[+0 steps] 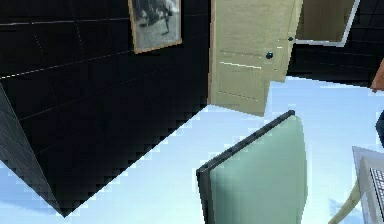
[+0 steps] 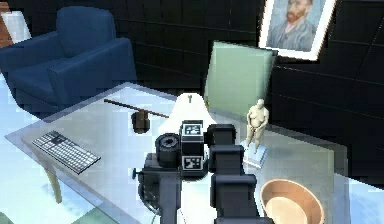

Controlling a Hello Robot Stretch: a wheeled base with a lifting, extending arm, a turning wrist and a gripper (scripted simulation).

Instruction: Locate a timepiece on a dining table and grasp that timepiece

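A glass dining table (image 2: 95,125) spreads across the arm side view. On it a small dark brown squat thing (image 2: 141,121) stands near the middle, too small to name. A white part of my arm shows just right of it. My arm rises from the bottom edge, and its two white marker squares (image 2: 192,134) show over the tabletop. The gripper (image 2: 148,178) is a dark body left of them, low over the table. Its far end is hard to make out, so I cannot tell whether it holds anything.
A keyboard (image 2: 64,150), a thin dark stick (image 2: 125,103), a tan figurine (image 2: 257,128) and a wooden bowl (image 2: 290,203) share the table. A pale green chair (image 2: 238,72) stands behind, a blue armchair (image 2: 70,55) farther left. Ahead: black wall (image 1: 90,100), cream door (image 1: 250,55), green chair back (image 1: 258,172).
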